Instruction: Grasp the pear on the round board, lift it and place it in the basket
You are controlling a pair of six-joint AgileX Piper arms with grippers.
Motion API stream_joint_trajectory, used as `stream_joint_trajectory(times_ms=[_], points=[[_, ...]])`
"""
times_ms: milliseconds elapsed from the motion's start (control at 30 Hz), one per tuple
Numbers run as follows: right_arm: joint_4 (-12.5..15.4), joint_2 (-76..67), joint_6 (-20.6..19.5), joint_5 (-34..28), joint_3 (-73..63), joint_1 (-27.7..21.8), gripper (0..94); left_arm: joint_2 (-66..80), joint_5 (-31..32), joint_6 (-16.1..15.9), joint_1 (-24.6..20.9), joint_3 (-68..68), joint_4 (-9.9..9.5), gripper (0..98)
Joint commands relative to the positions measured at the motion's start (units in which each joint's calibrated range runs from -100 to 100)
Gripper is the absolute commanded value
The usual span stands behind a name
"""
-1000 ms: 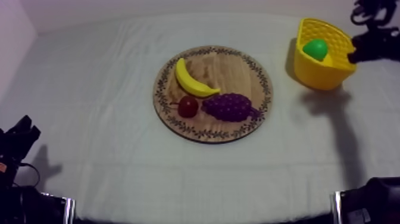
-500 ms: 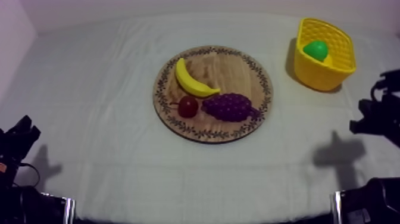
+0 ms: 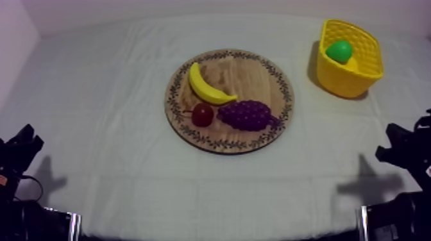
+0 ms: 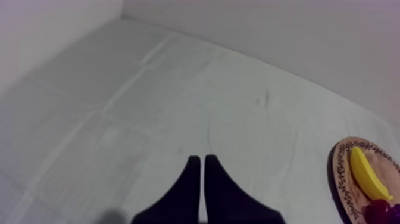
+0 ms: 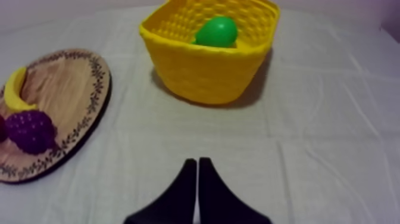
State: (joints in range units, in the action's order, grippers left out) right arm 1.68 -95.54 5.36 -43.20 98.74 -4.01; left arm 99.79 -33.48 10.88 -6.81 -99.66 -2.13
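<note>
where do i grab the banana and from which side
Grip the banana across its thick middle, straight down from above. It lies flat on the wooden board, sides free there, while one tip sits by the grapes.

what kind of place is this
Probably a robot test bench, not a kitchen: a table under plain grey-white cloth, toy fruit such as a banana on a wooden board, and a yellow basket holding a pear.

Slanted overhead, low wrists; shared board [image 3: 256, 77]
</note>
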Motion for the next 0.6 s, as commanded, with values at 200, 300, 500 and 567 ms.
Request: stream_joint_trajectory(times_ms=[200,300,500,567], points=[[-0.13,-0.11,5.46,6.17,0.97,-0.05,0.6,0.04,0.01,-0.01,-0.03,0.00,0.01,0.1],[-0.14,-0.12,7.17,6.34,1.01,-0.05,0.6,0.04,0.01,-0.01,-0.03,0.00,0.01,0.1],[-0.14,-0.13,7.76,6.42,1.03,-0.05,0.6,0.04,0.01,-0.01,-0.03,0.00,0.01,0.1],[-0.14,-0.13,7.78,6.42,1.03,-0.05,0.6,0.04,0.01,-0.01,-0.03,0.00,0.01,0.1]])
